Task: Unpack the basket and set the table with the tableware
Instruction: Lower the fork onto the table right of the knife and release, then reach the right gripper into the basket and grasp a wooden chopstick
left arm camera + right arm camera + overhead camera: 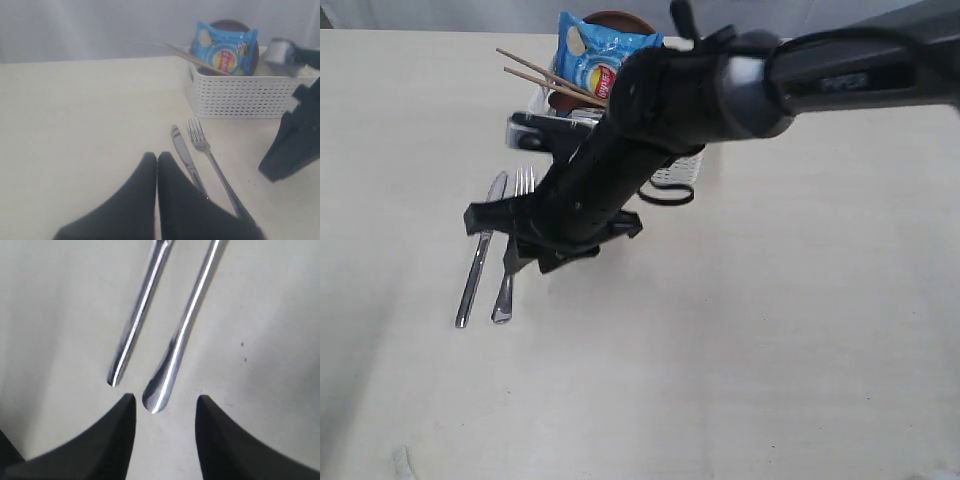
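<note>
Our right hand (165, 402) is released, its fingers spread either side of the handle tip of the fork (187, 325), not gripping it. The fork and the knife (137, 315) lie side by side on the worktop (770, 350) just outside the basket (240, 95), which holds chopsticks (200, 60) and a blue snack packet (225, 50). Our left hand (157, 159) is clenched, empty.

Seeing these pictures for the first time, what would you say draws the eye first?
The black right arm stretches in from the upper right of the exterior view, its open gripper poised at the handle ends of the knife and fork lying side by side on the table. Behind them, a bright blue snack packet stands out of the white basket.
</note>
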{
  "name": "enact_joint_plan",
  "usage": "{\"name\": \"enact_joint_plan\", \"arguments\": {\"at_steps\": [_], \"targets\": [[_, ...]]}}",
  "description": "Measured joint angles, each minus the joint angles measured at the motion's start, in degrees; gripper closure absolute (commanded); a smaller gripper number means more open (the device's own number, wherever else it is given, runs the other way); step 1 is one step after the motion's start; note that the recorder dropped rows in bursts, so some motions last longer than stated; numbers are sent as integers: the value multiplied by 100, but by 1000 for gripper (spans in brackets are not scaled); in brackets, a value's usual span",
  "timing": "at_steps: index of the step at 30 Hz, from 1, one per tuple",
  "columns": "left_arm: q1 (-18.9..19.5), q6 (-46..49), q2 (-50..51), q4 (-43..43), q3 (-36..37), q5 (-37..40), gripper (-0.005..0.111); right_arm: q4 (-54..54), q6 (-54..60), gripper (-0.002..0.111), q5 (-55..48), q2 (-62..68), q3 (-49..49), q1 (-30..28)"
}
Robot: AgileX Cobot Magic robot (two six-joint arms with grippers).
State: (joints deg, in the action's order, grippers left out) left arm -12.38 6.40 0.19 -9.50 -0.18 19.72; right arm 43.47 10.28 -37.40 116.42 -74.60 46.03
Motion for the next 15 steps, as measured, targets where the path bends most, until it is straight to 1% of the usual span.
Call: {"name": "enact_joint_plan", "arguments": {"at_steps": [8, 15], "targets": [[0, 0, 0, 0, 0, 0, 107, -758, 12, 70, -22, -1056, 0, -546], [0, 0, 0, 0, 0, 0, 107, -1431, -8, 70, -22, -1414, 0, -1158]]}}
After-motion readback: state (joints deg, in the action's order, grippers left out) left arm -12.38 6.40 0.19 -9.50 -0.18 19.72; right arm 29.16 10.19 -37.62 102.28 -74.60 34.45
